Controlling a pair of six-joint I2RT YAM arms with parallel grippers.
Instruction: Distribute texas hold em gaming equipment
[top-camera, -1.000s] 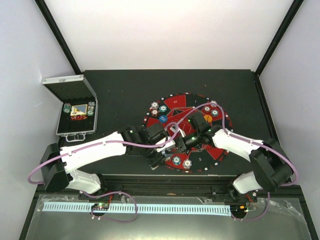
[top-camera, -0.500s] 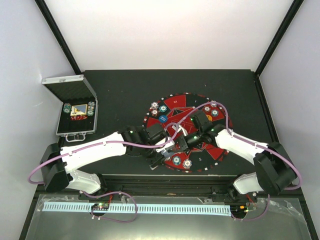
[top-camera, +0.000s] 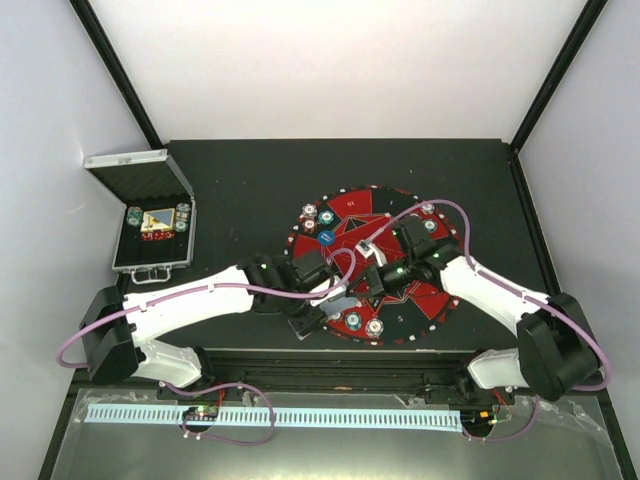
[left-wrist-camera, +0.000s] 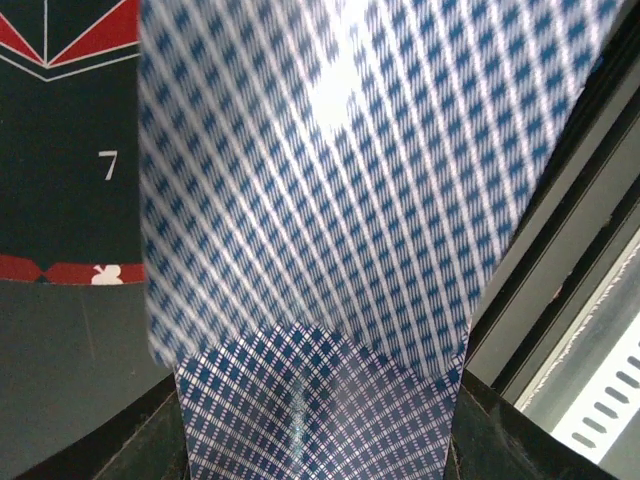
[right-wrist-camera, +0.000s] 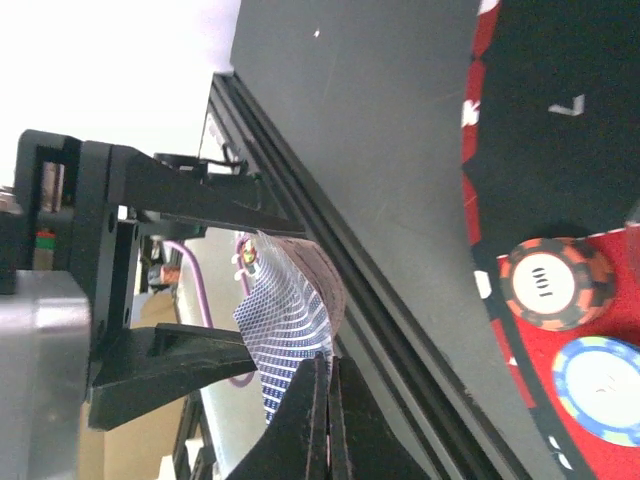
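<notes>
Right wrist: playing cards (right-wrist-camera: 285, 320), clamped in my left gripper (right-wrist-camera: 275, 290) above the red-and-black mat (right-wrist-camera: 580, 180) near rim; right gripper (right-wrist-camera: 322, 390) pinched tight on their edge, presented thus, I judge, for peeling one card.

white 7 (left-wrist-camera: 108, 165) on black mat (left-wrist-camera: 60, 230) segment

A robot lab cell: white enclosure walls (top-camera: 330, 60) around a black table (top-camera: 250, 180).

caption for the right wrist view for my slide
Close-up: right gripper pinched shut at the edge of bowed blue-checked playing cards held by the left gripper, red-and-black poker chip lying nearby.
</notes>
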